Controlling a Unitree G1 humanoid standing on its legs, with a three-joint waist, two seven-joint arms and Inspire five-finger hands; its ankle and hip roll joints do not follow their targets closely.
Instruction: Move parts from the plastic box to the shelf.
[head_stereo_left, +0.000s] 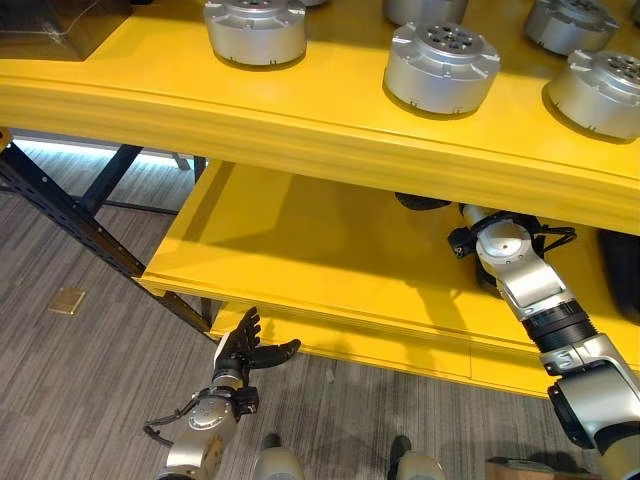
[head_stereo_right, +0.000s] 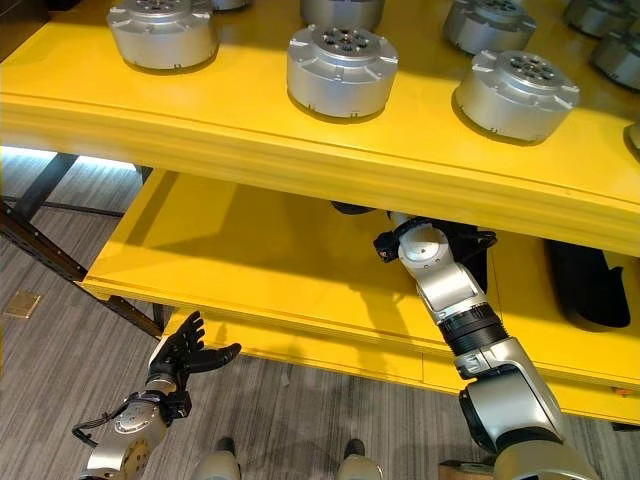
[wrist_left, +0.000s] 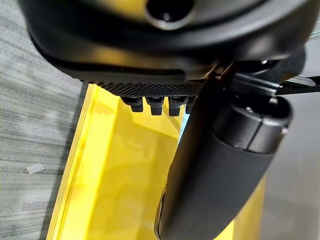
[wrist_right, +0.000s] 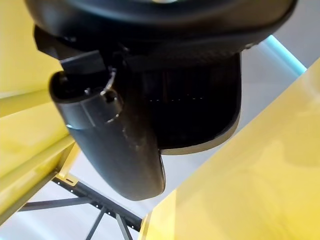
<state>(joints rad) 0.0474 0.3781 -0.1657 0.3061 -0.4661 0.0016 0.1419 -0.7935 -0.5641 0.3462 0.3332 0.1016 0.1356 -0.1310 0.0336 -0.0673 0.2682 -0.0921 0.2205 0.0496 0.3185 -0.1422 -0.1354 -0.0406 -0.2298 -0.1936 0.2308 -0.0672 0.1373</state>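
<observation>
Down near the grey wood-look floor (head_stereo_left: 60, 380), in front of the yellow shelf's lower edge, the left hand (head_stereo_left: 240, 350) is hanging in the air with its fingers straight and spread and its thumb standing out to the side, holding nothing. Just beyond it, the lower yellow board (head_stereo_left: 290, 250) is lying bare where it shows, with a dark object (head_stereo_right: 585, 280) sitting at its right end. The right arm is reaching in over this lower board and under the upper one, so the right hand (head_stereo_left: 420, 202) is showing there as no more than a dark tip beneath the upper board's front lip; in its own wrist view the thumb and palm are looming against yellow boards, and whether its fingers are spread or curled I cannot tell. Above, the upper yellow board (head_stereo_left: 300, 120) is carrying the parts, round silver metal housings standing upright and apart from each other: one part (head_stereo_left: 441, 66) near the middle front, another (head_stereo_left: 256, 29) to its left, a third (head_stereo_left: 596, 92) at the right, and more (head_stereo_right: 485, 22) sitting farther back. At the far left corner of that board a dark box (head_stereo_left: 55, 25) is resting.
</observation>
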